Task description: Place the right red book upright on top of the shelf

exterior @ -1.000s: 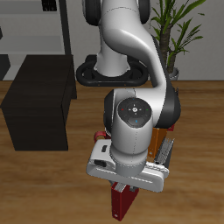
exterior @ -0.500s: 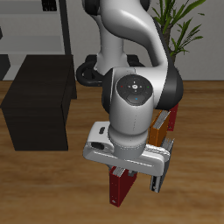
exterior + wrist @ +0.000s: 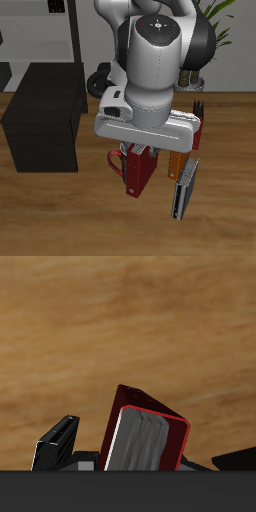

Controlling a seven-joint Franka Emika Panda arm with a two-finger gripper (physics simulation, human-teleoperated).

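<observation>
My gripper (image 3: 138,156) is shut on the top of the right red book (image 3: 140,174), which hangs roughly upright above the table. Most of the fingers are hidden by the hand's grey body. In the wrist view the book (image 3: 148,440) shows its bright red cover and whitish page edges close up. The shelf (image 3: 45,115), a low matte black box, stands farther back and to the side of the book, apart from it. Its top is bare.
An orange book (image 3: 180,160) and a thinner dark red book (image 3: 201,130) stand beside the held book. A black book (image 3: 184,189) leans nearer the front edge. A red mug (image 3: 114,160) is partly hidden behind the held book. A grey rack (image 3: 50,30) and a plant (image 3: 205,30) stand at the back.
The arm has risen and drawn back, lifting the red book off the table, and the black book is uncovered. The other books have not moved.
</observation>
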